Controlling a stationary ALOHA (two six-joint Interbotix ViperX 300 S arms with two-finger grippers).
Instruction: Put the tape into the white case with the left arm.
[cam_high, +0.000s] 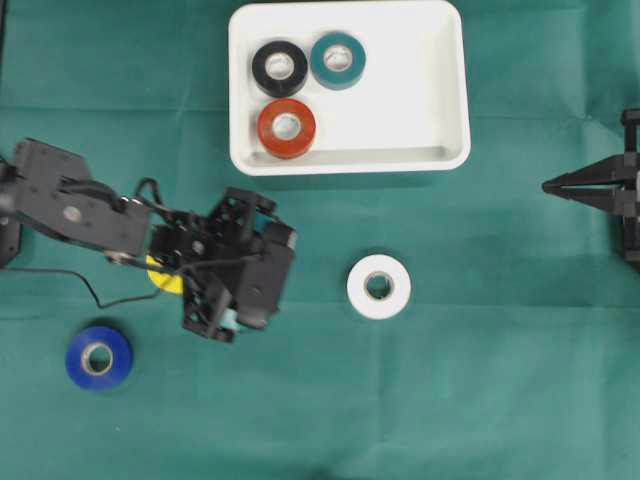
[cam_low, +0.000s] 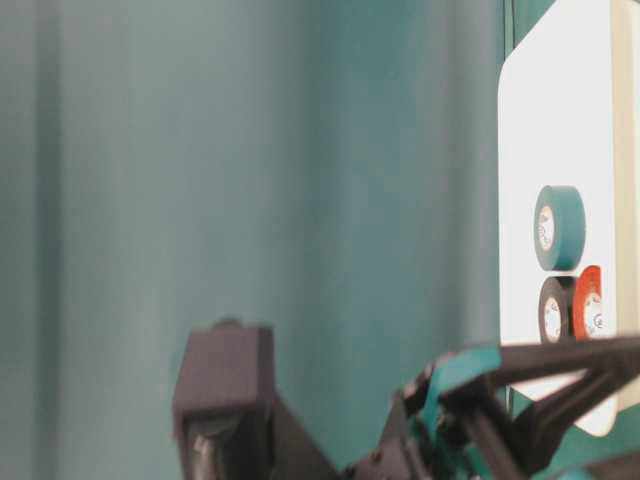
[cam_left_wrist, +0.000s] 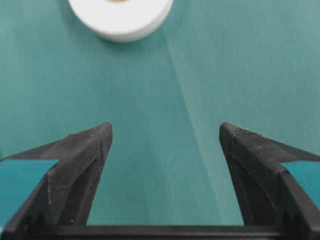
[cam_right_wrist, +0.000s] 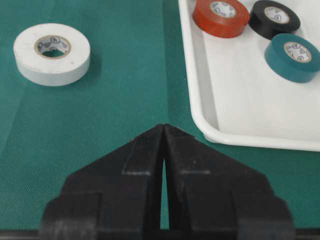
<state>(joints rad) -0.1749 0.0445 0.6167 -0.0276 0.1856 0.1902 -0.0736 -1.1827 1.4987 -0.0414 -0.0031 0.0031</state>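
I've got the left gripper spread wide with nothing between its fingers — the white tape lies flat on the cloth straight ahead, short of the white case. My right gripper sits pinched closed, farther off.

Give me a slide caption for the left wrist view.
Open left hand above the green cloth, empty, with the white tape roll ahead.
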